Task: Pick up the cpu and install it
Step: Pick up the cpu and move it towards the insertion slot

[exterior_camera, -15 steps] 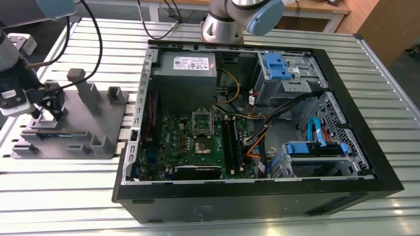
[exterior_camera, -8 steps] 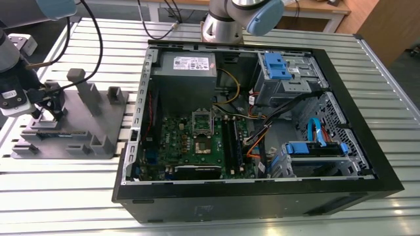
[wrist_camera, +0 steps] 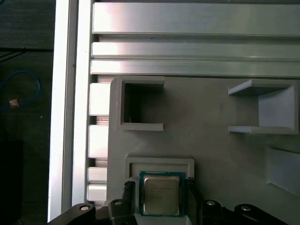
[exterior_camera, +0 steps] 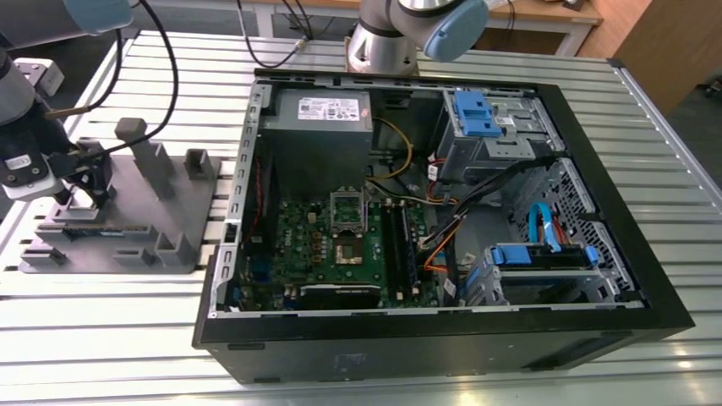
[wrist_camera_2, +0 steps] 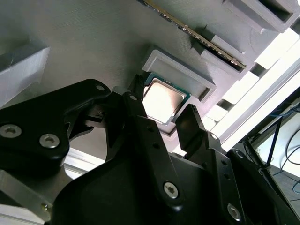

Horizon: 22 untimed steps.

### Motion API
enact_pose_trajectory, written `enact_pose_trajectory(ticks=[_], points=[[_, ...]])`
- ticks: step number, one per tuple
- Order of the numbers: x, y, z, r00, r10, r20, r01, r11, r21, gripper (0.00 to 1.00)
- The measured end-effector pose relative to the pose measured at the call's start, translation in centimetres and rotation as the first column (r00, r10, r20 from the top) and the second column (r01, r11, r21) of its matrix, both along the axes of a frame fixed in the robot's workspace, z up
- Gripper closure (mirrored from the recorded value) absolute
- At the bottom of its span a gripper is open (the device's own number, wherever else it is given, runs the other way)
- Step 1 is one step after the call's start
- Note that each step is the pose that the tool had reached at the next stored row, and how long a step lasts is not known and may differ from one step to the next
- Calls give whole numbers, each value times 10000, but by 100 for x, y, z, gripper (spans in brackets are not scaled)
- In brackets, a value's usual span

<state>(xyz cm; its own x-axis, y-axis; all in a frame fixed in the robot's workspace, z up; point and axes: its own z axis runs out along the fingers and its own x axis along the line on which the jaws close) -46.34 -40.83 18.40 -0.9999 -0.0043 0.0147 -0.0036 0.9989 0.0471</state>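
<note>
Your tool spread wide astride the cpu, raised pocket rim around it on the fixture, flat, silver face up.

On my screen the chip reads silver on top with a thin green rim, and there is a warm glare across it in the second wrist view. The gripper is black throughout, its screws silver. The holder is a flat mid grey, finely lined up close. I see the table as pale silver in long ribbed stripes. The computer case is black outside and bare grey metal inside. Its board is green, the drive clips bright blue, one cable blue and some wires orange. The power box is grey with a white label. The arm is silver with pale blue caps.
</note>
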Motion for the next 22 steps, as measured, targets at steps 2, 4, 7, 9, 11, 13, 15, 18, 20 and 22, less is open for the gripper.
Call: enact_pose_trajectory(ticks=[2,4,7,9,11,13,15,18,20,22], points=[[0,0,-1,10000,94,0,-94,10000,0,46],[0,0,-1,9999,150,-1,-150,9999,-1,46],[0,0,-4,9999,159,0,-159,9999,0,46],[0,0,-3,9999,160,-1,-160,9999,0,46],[0,0,-4,9999,159,0,-159,9999,0,46],[0,0,-4,9999,159,0,-159,9999,0,46],[0,0,-4,9999,159,0,-159,9999,0,46],[0,0,-5,9999,159,-1,-159,9999,0,47],[0,0,-5,9999,159,0,-159,9999,0,53],[0,0,-5,9999,160,0,-160,9999,0,53]])
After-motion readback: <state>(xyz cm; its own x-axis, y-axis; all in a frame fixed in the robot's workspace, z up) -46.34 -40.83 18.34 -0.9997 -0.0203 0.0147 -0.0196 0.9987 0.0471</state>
